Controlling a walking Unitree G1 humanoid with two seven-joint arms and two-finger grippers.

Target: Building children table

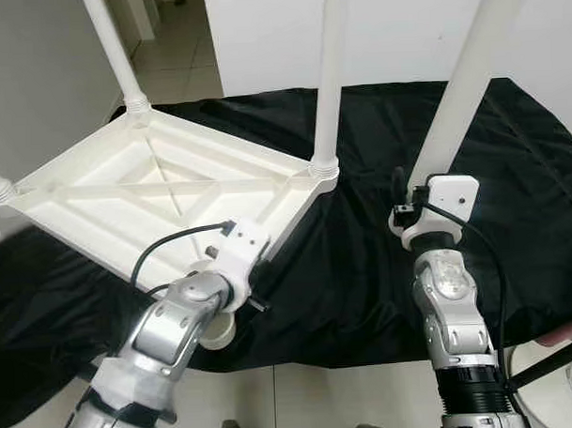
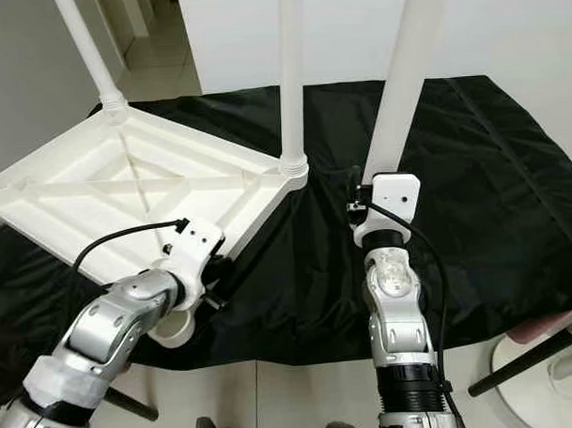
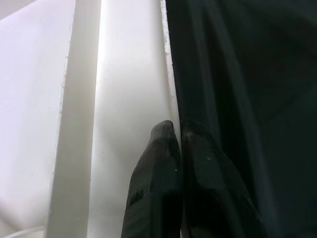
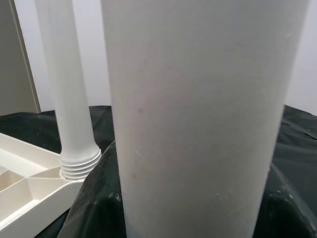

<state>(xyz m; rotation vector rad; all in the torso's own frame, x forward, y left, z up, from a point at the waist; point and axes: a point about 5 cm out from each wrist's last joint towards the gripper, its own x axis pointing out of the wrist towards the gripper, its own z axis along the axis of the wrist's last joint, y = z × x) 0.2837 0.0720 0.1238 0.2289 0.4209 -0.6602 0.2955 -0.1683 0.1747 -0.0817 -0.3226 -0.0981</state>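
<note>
On the black cloth, our left hand, fingers together, pinches the upturned tabletop's near rim while our right hand, fingers hidden so we cannot tell, steadies the loose leg, which we judge could tip or miss its corner.

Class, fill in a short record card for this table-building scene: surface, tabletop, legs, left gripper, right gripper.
surface: black cloth spread over a table
tabletop: white, upside down, ribbed underside showing
legs: upright legs at its corners, none at the near corner
loose leg: a further white leg stands apart from the tabletop, on the cloth
left gripper: fingers together at the tabletop's near edge
right gripper: around the loose leg's lower end
</note>
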